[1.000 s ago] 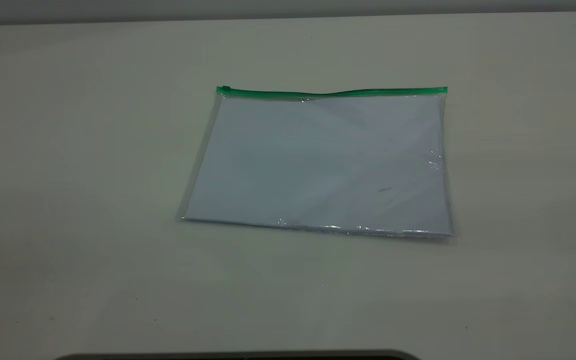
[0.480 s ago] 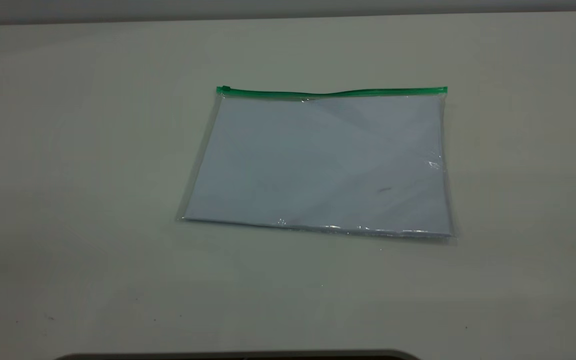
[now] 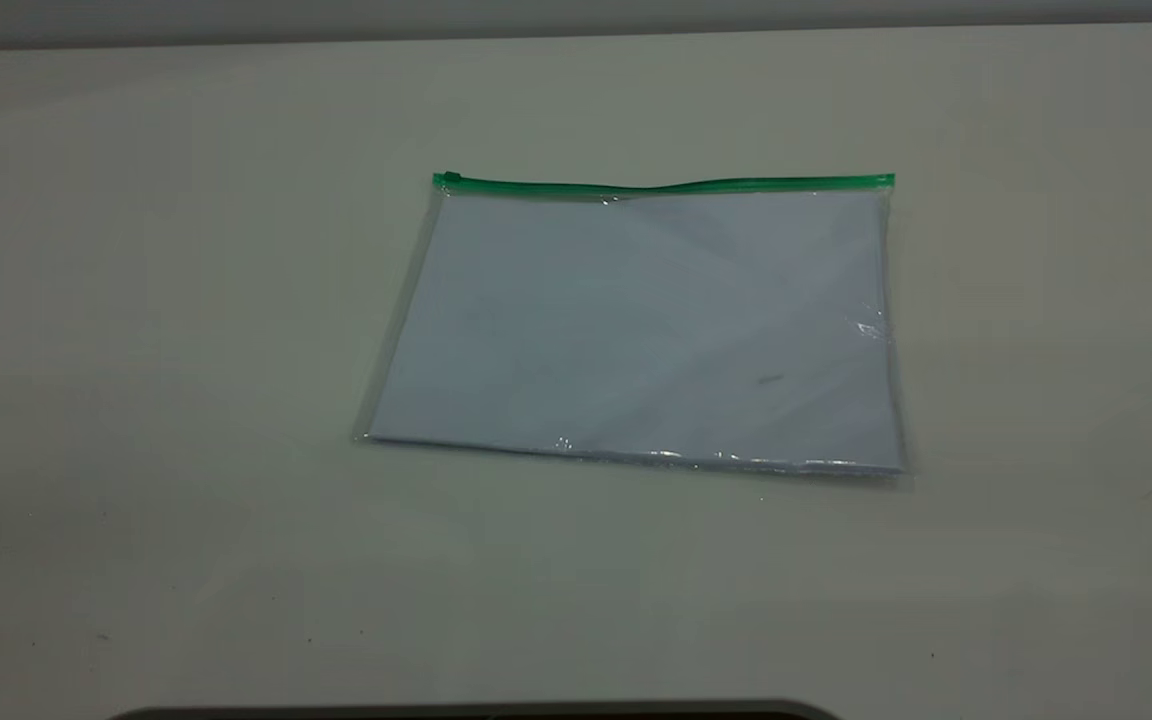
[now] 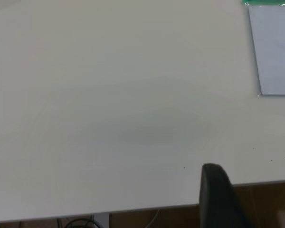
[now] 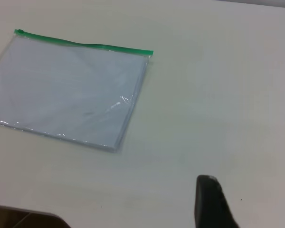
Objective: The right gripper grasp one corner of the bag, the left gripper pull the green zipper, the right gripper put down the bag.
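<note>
Still flat, the bag [image 3: 636, 325] well apart from both grippers' fingers [image 5: 210, 202].

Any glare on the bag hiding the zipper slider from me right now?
Exterior view: small glints on the bag at its right side and near edge; the green zipper and slider are unobscured. Right wrist view: glints near the bag's right side and along its near edge, zipper clear. Left wrist view: only a bag corner shows.

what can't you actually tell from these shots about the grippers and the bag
- Left gripper: left wrist view shows only finger tips at the picture's edge, the rest cut off; absent from the exterior view.
- Right gripper: likewise cut off in the right wrist view.
- Bag: in the left wrist view only a corner shows.
- Green zipper: its slider is too small to show detail.
- White sheets: their number cannot be counted.
</note>
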{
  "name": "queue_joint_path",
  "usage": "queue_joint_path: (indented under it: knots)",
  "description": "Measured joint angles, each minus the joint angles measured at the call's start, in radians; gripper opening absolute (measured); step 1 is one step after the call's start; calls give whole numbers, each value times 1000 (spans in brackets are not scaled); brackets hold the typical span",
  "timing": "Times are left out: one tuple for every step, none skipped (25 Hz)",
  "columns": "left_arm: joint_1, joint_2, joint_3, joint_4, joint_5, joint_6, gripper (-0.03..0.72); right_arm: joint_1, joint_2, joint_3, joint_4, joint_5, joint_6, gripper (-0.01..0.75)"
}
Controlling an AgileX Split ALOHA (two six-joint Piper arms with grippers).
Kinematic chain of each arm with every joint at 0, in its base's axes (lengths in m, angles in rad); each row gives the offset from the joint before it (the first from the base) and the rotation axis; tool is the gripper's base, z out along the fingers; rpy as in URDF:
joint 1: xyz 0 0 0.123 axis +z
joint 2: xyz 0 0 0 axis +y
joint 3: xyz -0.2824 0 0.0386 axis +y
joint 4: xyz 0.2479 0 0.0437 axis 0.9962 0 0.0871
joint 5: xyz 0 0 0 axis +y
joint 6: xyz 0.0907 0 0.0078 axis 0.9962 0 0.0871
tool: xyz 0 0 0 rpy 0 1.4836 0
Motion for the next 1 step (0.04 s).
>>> queue_joint_path:
  knots:
    - [0,0,0,0,0,0,414,0,0,0,0,0,0,421]
